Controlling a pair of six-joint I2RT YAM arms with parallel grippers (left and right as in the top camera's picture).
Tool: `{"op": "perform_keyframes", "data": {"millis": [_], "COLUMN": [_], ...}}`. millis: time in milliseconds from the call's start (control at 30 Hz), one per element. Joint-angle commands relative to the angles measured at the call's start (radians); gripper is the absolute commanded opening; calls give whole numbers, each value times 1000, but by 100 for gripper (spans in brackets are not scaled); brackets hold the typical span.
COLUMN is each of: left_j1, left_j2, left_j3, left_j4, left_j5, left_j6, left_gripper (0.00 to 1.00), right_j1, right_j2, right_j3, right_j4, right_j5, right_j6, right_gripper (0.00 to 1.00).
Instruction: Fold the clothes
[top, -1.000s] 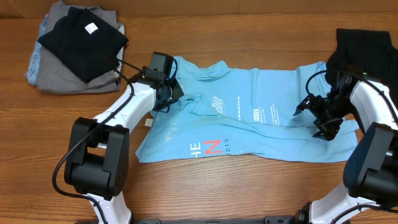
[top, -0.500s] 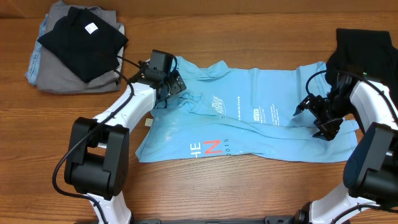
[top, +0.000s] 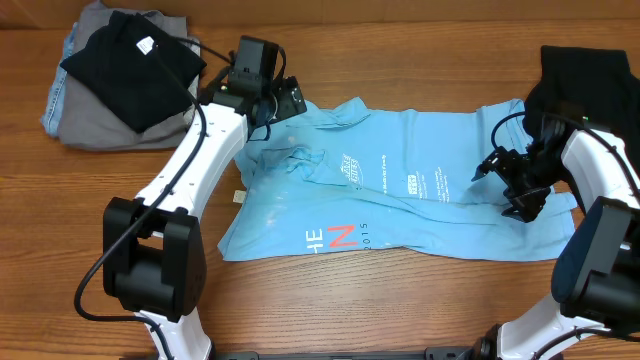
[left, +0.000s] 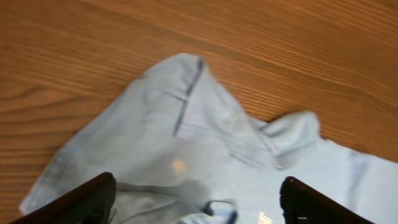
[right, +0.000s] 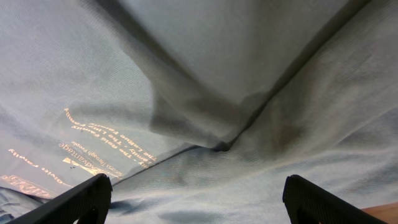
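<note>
We see the light blue T-shirt lying spread but rumpled on the wooden tabletop. It reaches from beneath our left pincer across to beneath our right pincer.

Our left pincer is released. In its wrist view the two dark fingers stand wide apart with nothing caught between them. It hangs over one corner of the shirt, where a seamed flap of fabric rises to a peak just ahead of it. Bare wood lies beyond that flap and to either side.

Our right pincer is likewise released, its fingers spread at the lower corners of its own view. It sits close over the cloth. A deep crease runs straight ahead of it, and lines of small lettering lie ahead and to its left.

From overhead, the large white and coral-red letters sit between the two pincers. They are nearer the left one and lie back toward the arm bases, close to the shirt's near edge. The small white print lies just inward of the left pincer.

On the outer side of the left pincer, near it, a black garment rests on top of a grey one. Another black garment lies beyond the right pincer on its outer side, partly hidden by that arm. A small pale tag lies on the tabletop just beside the shirt's edge, back from the left pincer.
</note>
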Motion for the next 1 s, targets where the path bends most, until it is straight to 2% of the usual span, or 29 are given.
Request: {"op": "perform_keyframes", "data": {"millis": [0, 167, 233, 267, 567, 967], "left_j1": [-21, -32, -44, -52, -101, -102], "left_j2": [-20, -20, -20, -19, -5, 143], "left_j3": [34, 32, 25, 18, -93, -120], "left_j4": [-31, -208, -283, -315, -345, -235], "left_j5": [100, 174, 161, 161, 161, 152], "left_j6": [39, 40, 50, 68, 91, 99], "left_gripper": [73, 22, 9, 5, 4, 4], "right_j1": [19, 31, 36, 39, 58, 58], "right_j2": [-12, -12, -12, -12, -12, -12], "right_j3": [-6, -6, -6, -6, -6, -6], "right_j4": [7, 7, 10, 15, 16, -1], "right_j5": [0, 0, 0, -1, -1, 0], "right_j6": [8, 8, 8, 8, 8, 4], "right_gripper": [93, 93, 93, 93, 93, 93]}}
